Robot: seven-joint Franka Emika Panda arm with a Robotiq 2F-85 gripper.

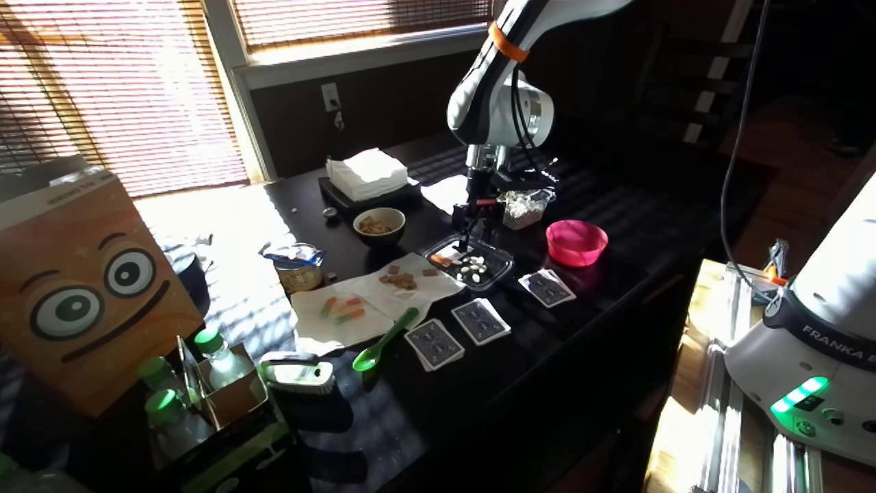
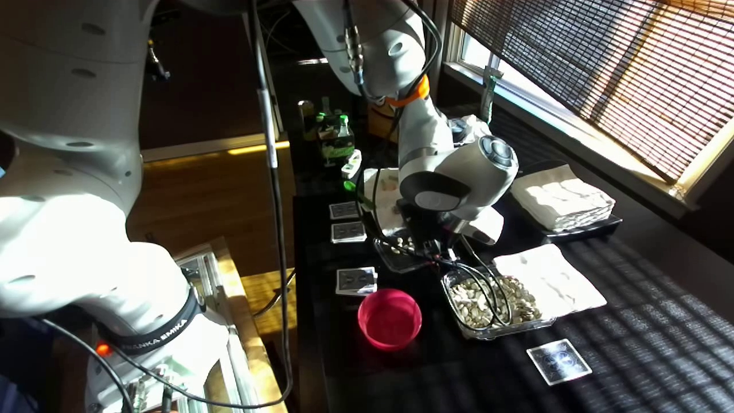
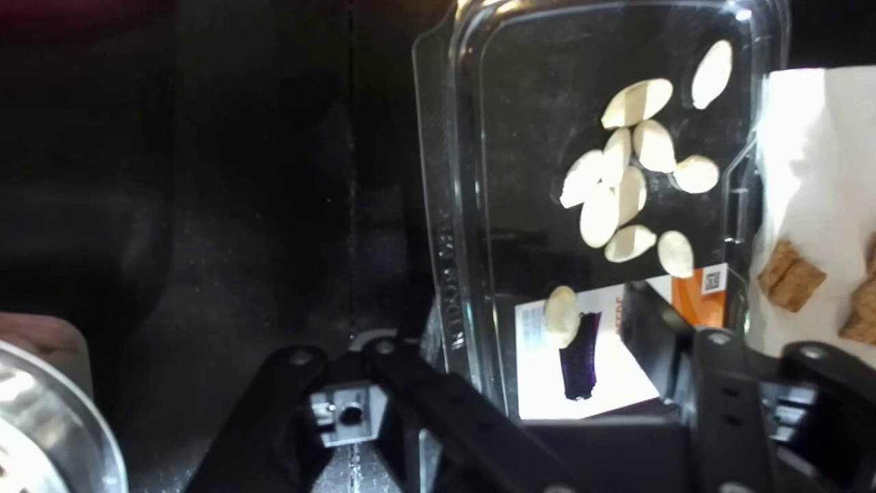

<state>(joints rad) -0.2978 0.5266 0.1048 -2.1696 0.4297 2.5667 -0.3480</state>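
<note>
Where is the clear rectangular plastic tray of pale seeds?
In the wrist view, the tray lies right of centre, under the black gripper and beside a white paper sheet; in an exterior view, a pink plastic bowl stands to its right.

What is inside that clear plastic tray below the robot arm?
The tray holds scattered pale seeds, one overlapping a white-and-orange label. In the wrist view, the end effector partly covers the labelled end; anything beneath cannot be seen.
</note>
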